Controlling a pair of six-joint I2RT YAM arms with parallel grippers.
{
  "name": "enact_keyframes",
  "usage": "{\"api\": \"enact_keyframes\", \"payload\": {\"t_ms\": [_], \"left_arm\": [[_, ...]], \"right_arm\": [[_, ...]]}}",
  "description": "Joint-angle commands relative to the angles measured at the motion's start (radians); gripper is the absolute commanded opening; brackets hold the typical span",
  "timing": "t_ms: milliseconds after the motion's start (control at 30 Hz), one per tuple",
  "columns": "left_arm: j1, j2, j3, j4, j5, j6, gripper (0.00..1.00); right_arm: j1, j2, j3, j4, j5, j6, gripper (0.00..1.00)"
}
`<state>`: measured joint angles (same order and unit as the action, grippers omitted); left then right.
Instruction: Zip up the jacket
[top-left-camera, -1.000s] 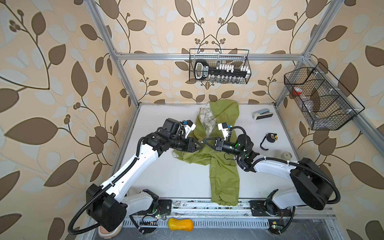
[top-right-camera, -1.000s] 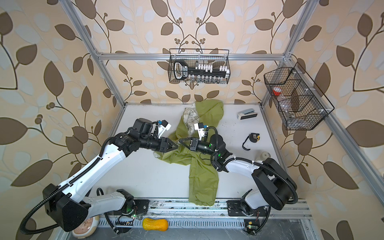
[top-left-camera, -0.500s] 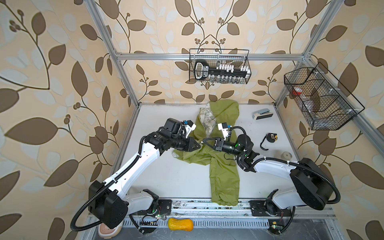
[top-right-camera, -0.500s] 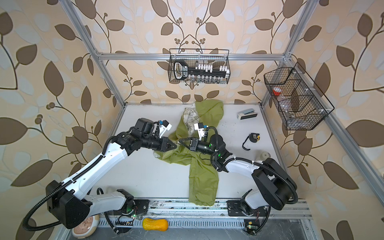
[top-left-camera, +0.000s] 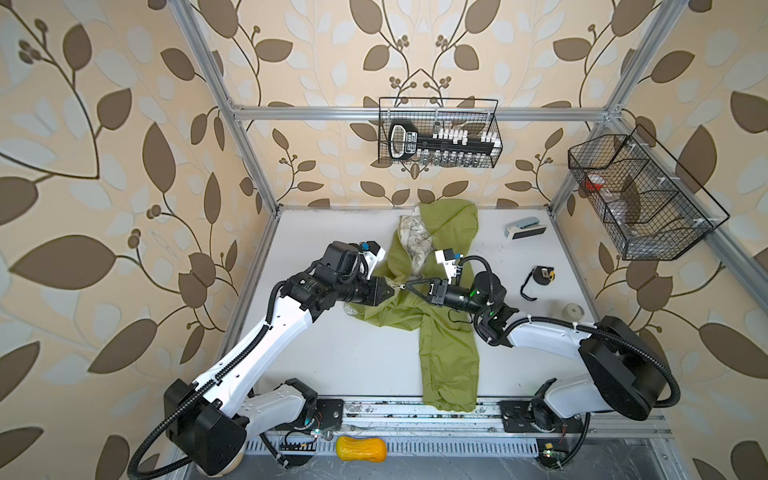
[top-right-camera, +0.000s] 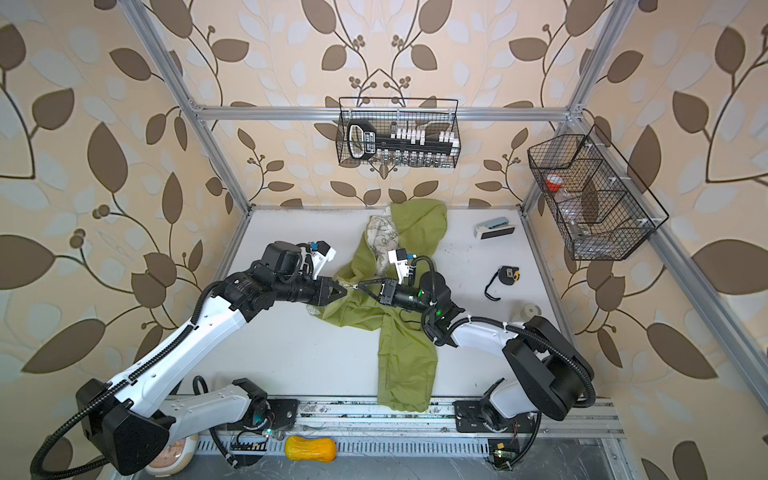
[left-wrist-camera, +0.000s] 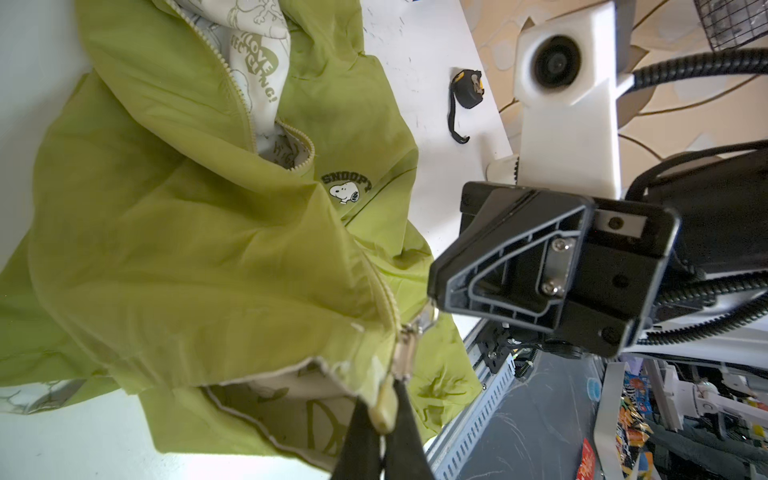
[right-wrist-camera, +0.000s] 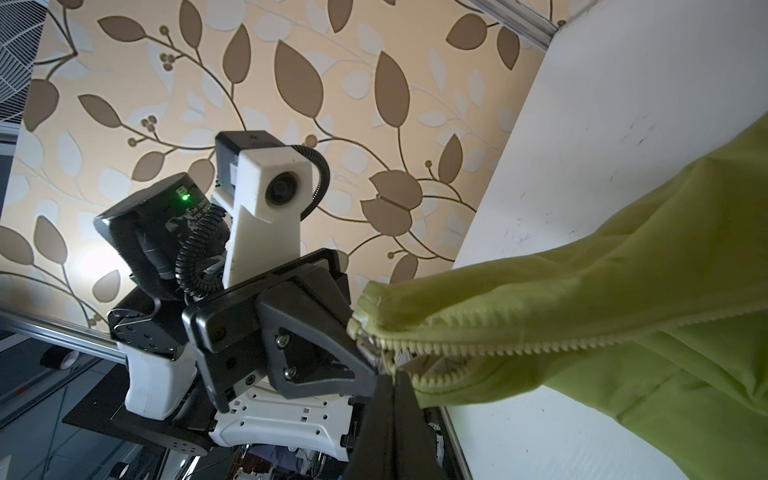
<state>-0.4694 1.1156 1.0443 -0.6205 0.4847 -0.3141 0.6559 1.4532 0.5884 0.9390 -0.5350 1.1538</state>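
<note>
The jacket (top-left-camera: 449, 332) lies central on the tabletop (top-left-camera: 332, 365), hood to the far side, with the left gripper (top-left-camera: 391, 287) clamped on the bottom end of the zipper (left-wrist-camera: 384, 407) and the right gripper (top-left-camera: 408, 284) clamped on the small pull (left-wrist-camera: 428, 318), which may slip out if slack fabric jams the slider (left-wrist-camera: 405, 353).

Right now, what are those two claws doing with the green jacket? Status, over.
Left gripper shut on zipper end of jacket, right gripper shut on zipper pull. Zipper mostly open, lining showing. Tape measure well aside, nothing blocking.
</note>
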Motion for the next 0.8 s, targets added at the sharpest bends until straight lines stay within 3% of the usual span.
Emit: {"api": "enact_keyframes", "payload": {"t_ms": [0, 333, 433, 500, 600, 767], "left_arm": [[0.011, -0.040, -0.009, -0.002, -0.063, 0.002, 0.00], [0.043, -0.057, -0.012, -0.002, -0.046, -0.004, 0.00], [0.043, -0.046, -0.012, -0.004, 0.002, 0.010, 0.00], [0.042, -0.039, -0.009, -0.007, 0.041, 0.021, 0.00], [0.043, -0.039, -0.009, 0.006, 0.107, 0.031, 0.00], [0.043, -0.040, -0.009, 0.007, 0.166, 0.033, 0.00]], "right_arm": [[-0.012, -0.014, -0.030, 0.024, 0.021, -0.009, 0.00], [-0.021, 0.007, -0.031, 0.063, -0.017, 0.008, 0.00], [-0.013, 0.064, -0.027, 0.217, -0.042, 0.093, 0.24], [-0.003, 0.111, -0.018, 0.320, -0.041, 0.159, 0.35], [0.019, 0.179, 0.010, 0.423, -0.031, 0.231, 0.42], [0.033, 0.278, 0.048, 0.563, -0.014, 0.333, 0.43]]}}
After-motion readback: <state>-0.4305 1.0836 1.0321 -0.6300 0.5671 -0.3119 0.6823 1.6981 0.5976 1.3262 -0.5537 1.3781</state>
